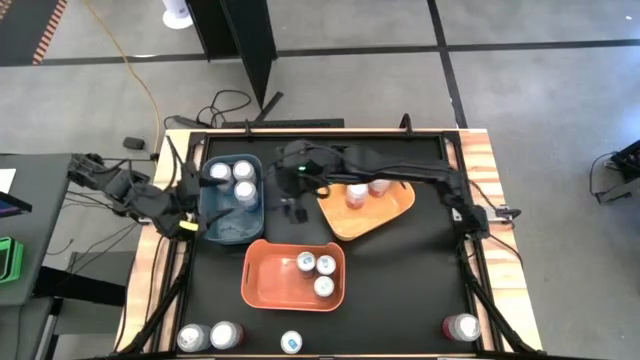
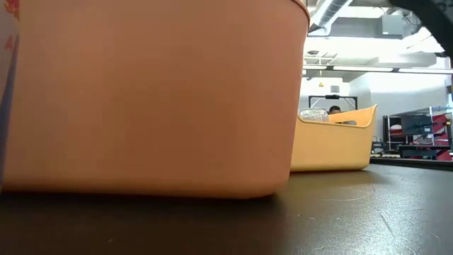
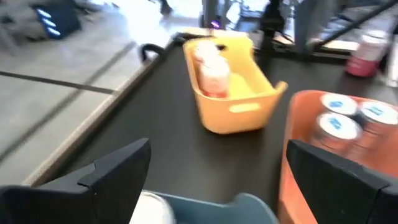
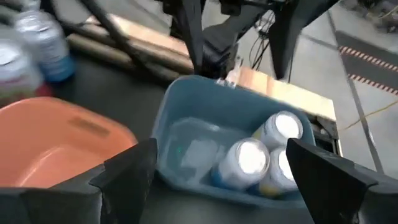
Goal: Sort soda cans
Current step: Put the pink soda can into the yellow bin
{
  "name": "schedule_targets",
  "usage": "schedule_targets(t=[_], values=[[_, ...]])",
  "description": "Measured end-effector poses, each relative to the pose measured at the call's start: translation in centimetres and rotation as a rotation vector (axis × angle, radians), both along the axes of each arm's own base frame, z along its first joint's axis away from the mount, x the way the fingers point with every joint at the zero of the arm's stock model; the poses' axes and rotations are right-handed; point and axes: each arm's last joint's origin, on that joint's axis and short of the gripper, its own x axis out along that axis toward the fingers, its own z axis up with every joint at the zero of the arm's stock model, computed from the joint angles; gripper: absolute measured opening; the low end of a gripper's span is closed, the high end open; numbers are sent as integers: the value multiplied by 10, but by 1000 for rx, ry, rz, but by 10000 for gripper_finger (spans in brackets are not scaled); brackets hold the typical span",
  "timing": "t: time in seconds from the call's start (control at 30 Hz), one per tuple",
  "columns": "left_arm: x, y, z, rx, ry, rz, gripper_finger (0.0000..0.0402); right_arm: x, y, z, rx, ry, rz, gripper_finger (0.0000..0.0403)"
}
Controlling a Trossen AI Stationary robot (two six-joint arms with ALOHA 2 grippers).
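Along the table's near edge stand four unsorted soda cans (image 1: pixel 222 335), others already in bins, smooth, rigid and probably slippery, best pinched mid-body by the empty, wide-open right gripper (image 1: pixel 291 210) or left gripper (image 1: pixel 196 224).

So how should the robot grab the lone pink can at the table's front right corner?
Grip the pink can around the middle of its round body, coming straight down from above. It stands upright with its silver top up, and nothing stands near it, so open jaws fit either side.
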Motion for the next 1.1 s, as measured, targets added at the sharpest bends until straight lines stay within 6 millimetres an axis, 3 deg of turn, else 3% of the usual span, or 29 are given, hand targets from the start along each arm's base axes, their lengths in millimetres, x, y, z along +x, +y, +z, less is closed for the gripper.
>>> schedule_targets(t=[0.2,0.37,0.7,0.93,1.1], values=[[15,-12,-2,-30,20,-68,368,-50,23,44,10,36,-28,367],[34,-27,-5,5,44,-111,368,-82,50,60,-19,99,-105,367],[58,-60,-17,30,92,-200,368,-134,119,67,-85,192,-271,367],[50,-95,-23,-107,162,-444,368,-165,175,63,-174,151,-351,367],[36,-134,-13,-221,229,-654,368,-183,210,52,-232,78,-398,367]])
